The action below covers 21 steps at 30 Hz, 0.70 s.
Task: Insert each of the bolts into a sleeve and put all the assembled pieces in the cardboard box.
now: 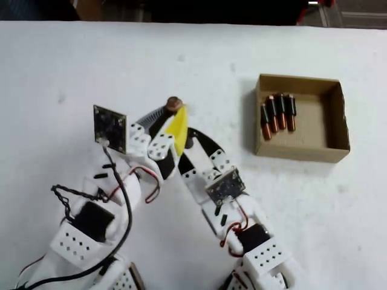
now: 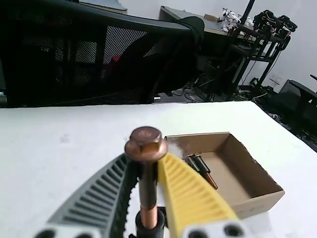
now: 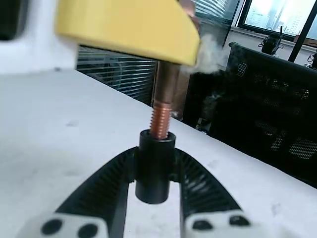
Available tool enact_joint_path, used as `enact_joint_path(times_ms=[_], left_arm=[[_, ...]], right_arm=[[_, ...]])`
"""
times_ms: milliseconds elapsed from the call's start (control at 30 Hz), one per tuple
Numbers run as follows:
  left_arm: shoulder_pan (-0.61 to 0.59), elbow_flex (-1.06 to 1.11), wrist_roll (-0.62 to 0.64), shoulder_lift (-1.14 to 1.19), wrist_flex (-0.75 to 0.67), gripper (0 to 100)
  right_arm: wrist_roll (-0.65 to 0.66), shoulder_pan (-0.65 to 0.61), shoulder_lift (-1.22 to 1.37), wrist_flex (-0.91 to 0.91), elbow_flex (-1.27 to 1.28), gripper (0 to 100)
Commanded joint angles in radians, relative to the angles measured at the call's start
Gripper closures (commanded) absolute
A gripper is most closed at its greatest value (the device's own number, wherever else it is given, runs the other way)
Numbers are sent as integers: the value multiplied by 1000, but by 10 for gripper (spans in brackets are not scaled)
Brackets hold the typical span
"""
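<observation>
Everything sits around a plain white table (image 1: 72,54). Just past its far edge there's a black mesh office chair (image 2: 99,54), and behind that a cluttered desk (image 2: 210,20) against a white wall (image 2: 143,6). Off another side of the table are bright windows (image 3: 277,17) and a slatted panel (image 3: 116,69).

One bolt (image 2: 143,145), one sleeve (image 3: 154,168), four assemblies (image 1: 278,113)

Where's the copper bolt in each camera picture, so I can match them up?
High view: copper flanged hex-head bolt, centre, left of the brown cardboard box.
Left wrist view: lower centre, upright in the left gripper.
Right wrist view: centre, threaded tip in the black cylindrical sleeve held by the right gripper.
Shared landmark: the yellow finger beside the bolt.
</observation>
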Motion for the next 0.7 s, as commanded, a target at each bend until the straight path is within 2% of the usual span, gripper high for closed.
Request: enact_joint_path(times_ms=[0, 667], left_arm=[[-8, -41, -9, -22, -3, 977], [-7, 103, -14, -22, -9, 977]], right_arm=[[0, 8, -18, -1, 9, 982], [0, 8, -18, -1, 9, 982]])
